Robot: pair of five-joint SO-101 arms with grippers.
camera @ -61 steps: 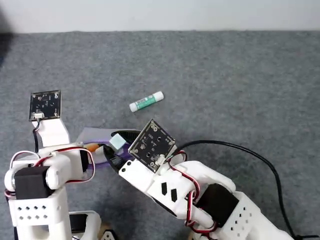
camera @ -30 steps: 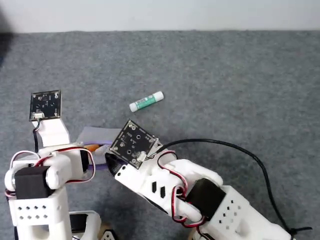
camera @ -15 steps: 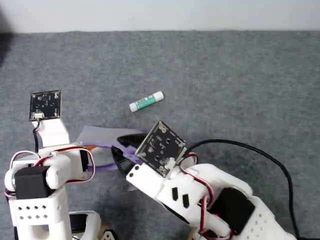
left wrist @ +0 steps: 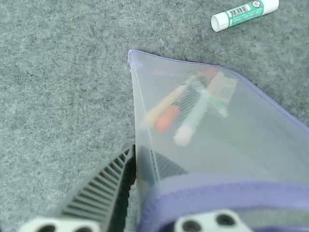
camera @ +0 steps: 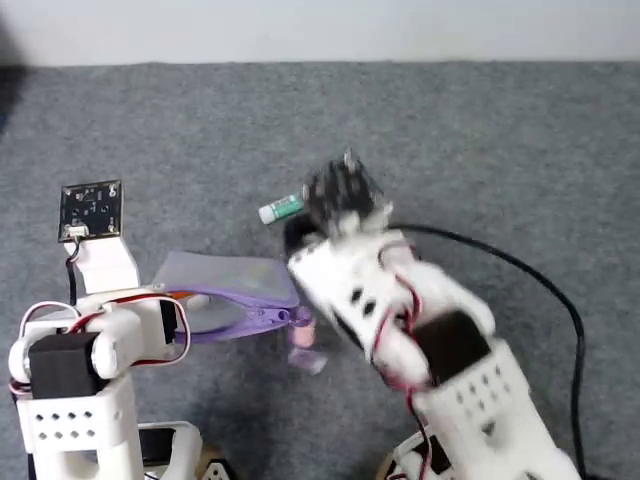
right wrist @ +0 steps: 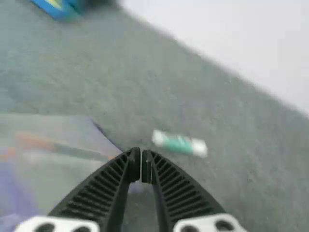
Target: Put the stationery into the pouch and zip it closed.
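Stationery is mostly sitting inside the pouch [left wrist: 227, 145], judging by the orange marker [left wrist: 166, 119] and the pale pen [left wrist: 193, 121] showing through its mesh. The pouch is lying on the grey worktop [camera: 480, 130], and the left pincer [left wrist: 145, 193] is clamping its purple zip band, apparently to be holding the mouth lifted and steady for loading.

The glue stick [camera: 280, 209] is lying on the worktop just beyond the pouch's far corner, apart from it, and is looking like the one piece left out. The right pincer [right wrist: 141, 162] is hanging near that corner, between pouch and glue stick, with its jaws pressed together on nothing and its tips pointing toward the glue stick. It would be needing to spread before any grasp. Zipping is probably waiting until that piece is in.

Room for moving is lying beyond the glue stick and to its right, where the worktop is running broad toward the pale wall [camera: 320, 30]. On the near side, the pouch's edge and the left arm are crowding the approach, so a reach from the far or right side is looking safer.
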